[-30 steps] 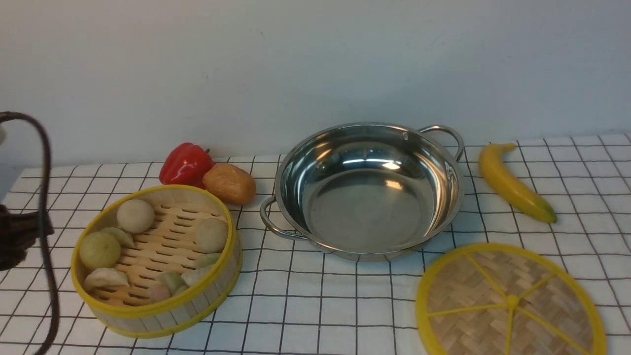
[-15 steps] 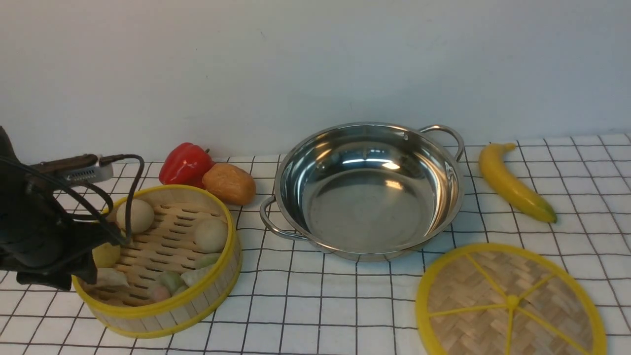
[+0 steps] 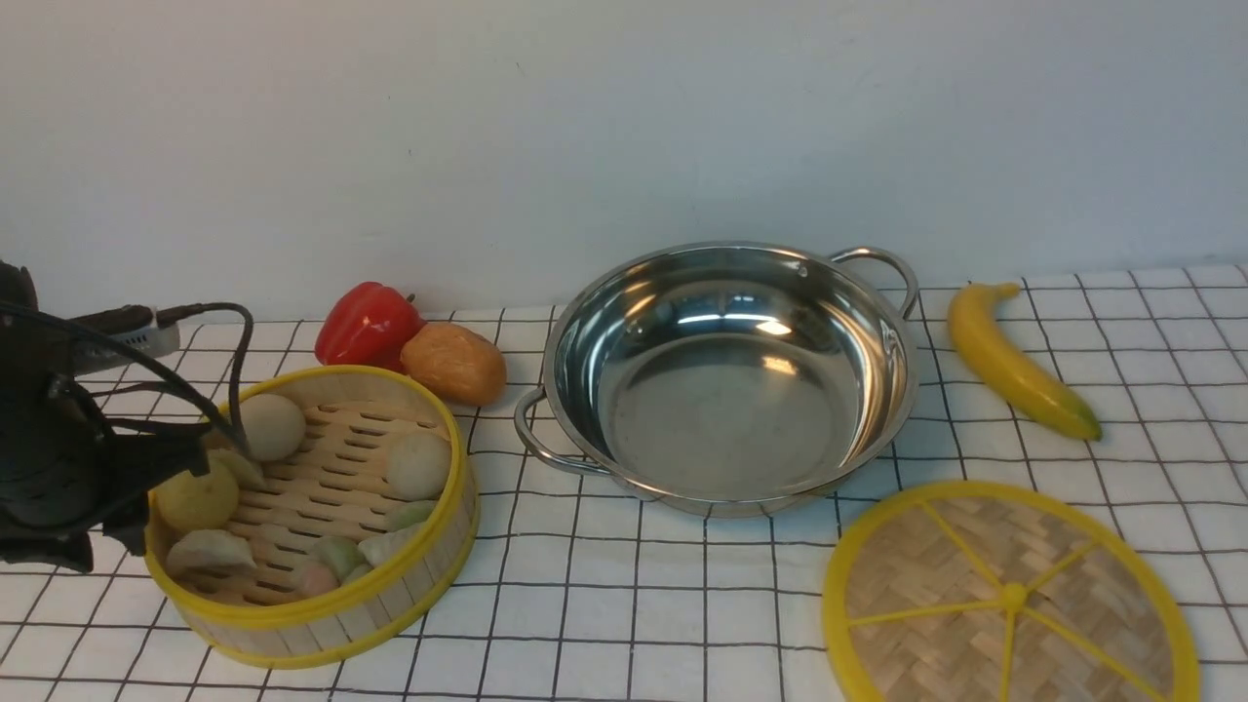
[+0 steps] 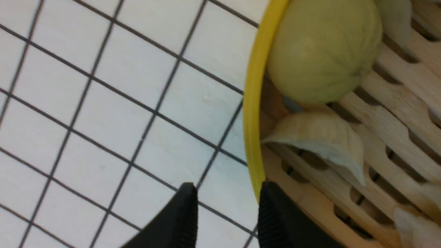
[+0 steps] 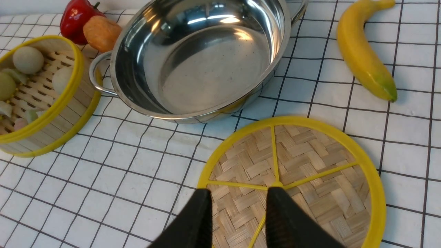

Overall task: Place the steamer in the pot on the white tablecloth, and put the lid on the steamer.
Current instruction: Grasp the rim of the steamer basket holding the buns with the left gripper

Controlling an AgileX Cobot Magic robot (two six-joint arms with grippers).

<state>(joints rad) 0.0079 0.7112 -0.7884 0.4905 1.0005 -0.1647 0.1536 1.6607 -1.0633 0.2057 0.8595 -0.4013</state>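
Left claw (image 4: 225, 194) just outside steamer (image 4: 253, 103) rim on white tablecloth (image 4: 103, 103), pale wall (image 3: 624, 127) behind.

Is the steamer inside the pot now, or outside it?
Outside. The steamer stands on the white tablecloth beside the pot, whose shiny bowl is empty.

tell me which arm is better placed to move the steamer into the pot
Left. The left claw sits open at the steamer's rim; the right claw hangs over the lid, past the pot.
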